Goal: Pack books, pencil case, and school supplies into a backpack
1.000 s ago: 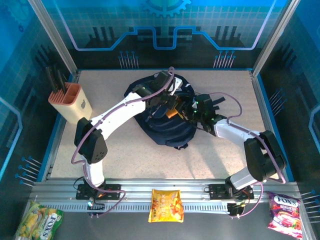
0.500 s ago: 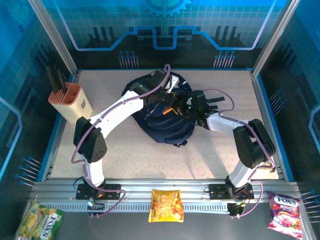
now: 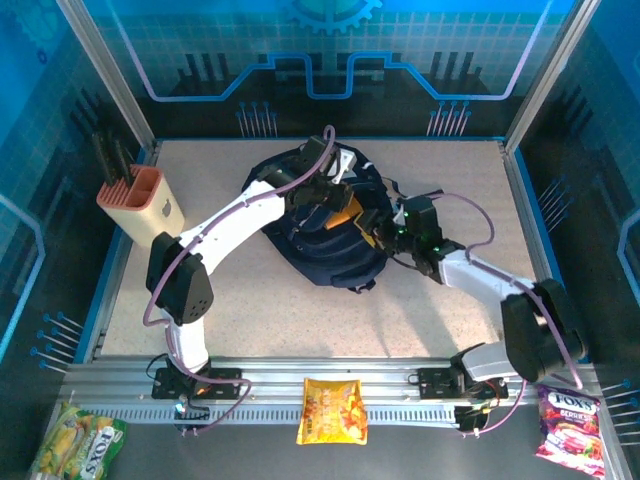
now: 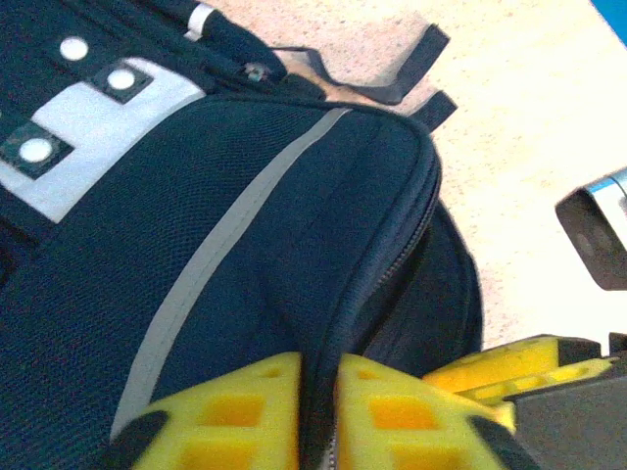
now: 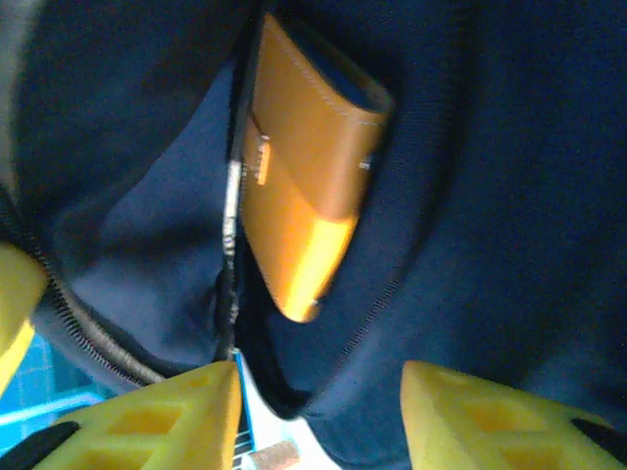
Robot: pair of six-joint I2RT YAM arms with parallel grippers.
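Note:
The navy backpack [image 3: 320, 255] lies mid-table. My left gripper [image 3: 332, 192] is at its upper opening; in the left wrist view its yellow fingers [image 4: 318, 367] stand close together, pinching the zip edge of the backpack [image 4: 147, 245]. My right gripper [image 3: 372, 222] is just to the right, open, its fingers [image 5: 318, 377] wide apart over dark fabric [image 5: 490, 147]. A tan-brown flat piece [image 5: 299, 186] with a small stud lies loose in the pocket mouth, clear of both fingers, and shows as an orange patch [image 3: 345, 213] between the grippers. The books are hidden.
A peach-and-cream holder with black tools [image 3: 140, 205] stands at the table's left edge. Snack bags lie in front of the rail: a yellow one [image 3: 335, 410], a pink one [image 3: 570, 420] and a green-yellow one [image 3: 75, 440]. Bare tabletop [image 3: 250, 310] lies in front of the backpack.
My right gripper has let go of the tan-brown piece, opened wider and drawn back to the right. The left gripper has stayed at the backpack's opening.

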